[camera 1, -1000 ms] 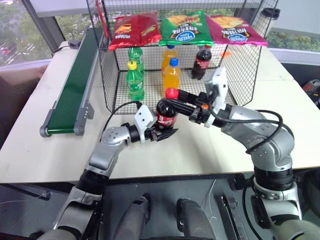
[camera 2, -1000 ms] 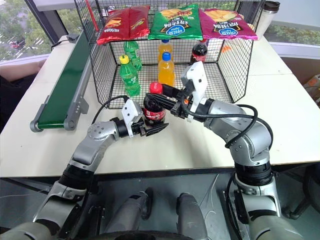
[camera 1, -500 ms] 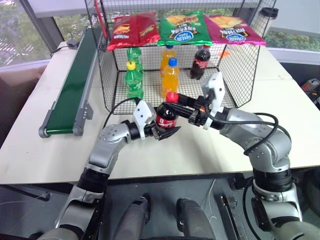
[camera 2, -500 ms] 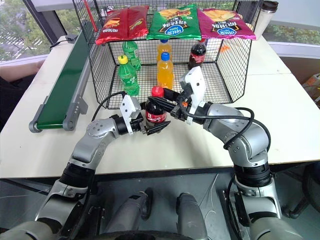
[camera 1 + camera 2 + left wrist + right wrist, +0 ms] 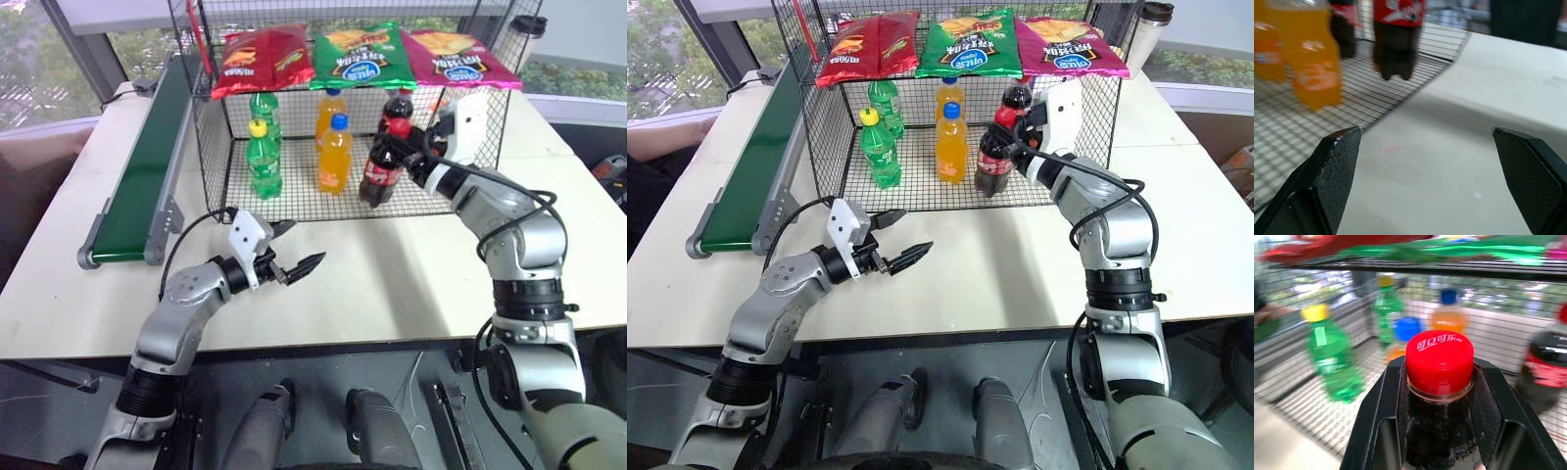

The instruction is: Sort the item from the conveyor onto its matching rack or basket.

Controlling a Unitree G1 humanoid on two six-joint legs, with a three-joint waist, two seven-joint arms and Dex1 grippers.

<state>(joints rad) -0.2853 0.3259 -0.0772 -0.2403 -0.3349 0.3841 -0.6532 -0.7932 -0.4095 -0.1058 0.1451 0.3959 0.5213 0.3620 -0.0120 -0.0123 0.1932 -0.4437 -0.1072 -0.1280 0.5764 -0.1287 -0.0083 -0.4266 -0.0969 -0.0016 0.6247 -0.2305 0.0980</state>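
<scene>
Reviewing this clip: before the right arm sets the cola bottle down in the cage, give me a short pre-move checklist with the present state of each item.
1. Right gripper shut on the cola bottle at its neck: ok.
2. Left gripper open, apart from the bottle: ok.
3. Bottle at the wire-mesh cage opening: ok.
4. Bottle upright: not ok, tilted.
5. Free floor beside the second cola bottle: ok.
6. Bottle base touching the floor: cannot tell.

In your left wrist view, the held cola bottle is cut off above its label, and the orange bottle loses its top. In your right wrist view, the second cola bottle is blurred and clipped.
</scene>
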